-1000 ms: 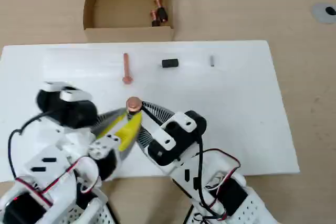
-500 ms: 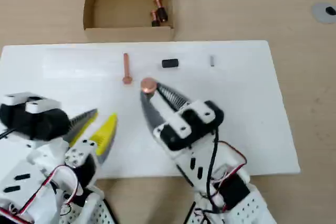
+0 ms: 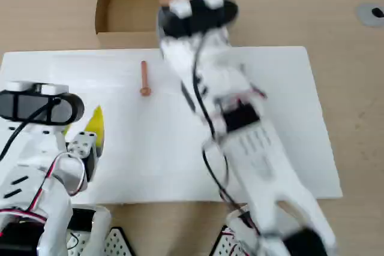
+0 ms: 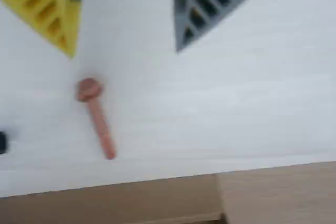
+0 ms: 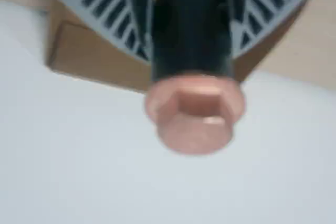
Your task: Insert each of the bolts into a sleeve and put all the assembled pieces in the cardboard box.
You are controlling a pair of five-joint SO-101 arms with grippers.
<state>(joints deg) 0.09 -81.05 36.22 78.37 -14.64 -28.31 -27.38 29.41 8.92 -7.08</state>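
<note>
My right gripper (image 3: 170,2) hangs over the near right part of the cardboard box (image 3: 129,10), shut on an assembled piece (image 5: 193,72): a black sleeve with a copper bolt head sticking out of it. The box's corner (image 5: 79,56) lies behind the piece in the right wrist view. One loose copper bolt (image 3: 144,78) lies on the white mat (image 3: 288,136), head toward me. My left gripper (image 3: 84,126) stands open over the mat's left part, short of that bolt (image 4: 97,116), with its yellow finger (image 4: 50,9) and grey finger (image 4: 220,3) spread. A black sleeve (image 4: 2,142) peeks in at the picture's edge.
The right arm stretches across the mat's middle from the near edge to the box and covers what lies under it. Bare wooden table (image 3: 348,76) surrounds the mat. A grey disc (image 3: 371,14) sits at the far right.
The right arm has swung from the mat's middle out to the box with the assembled piece in its gripper. The left arm has let go and drawn back to the left.
</note>
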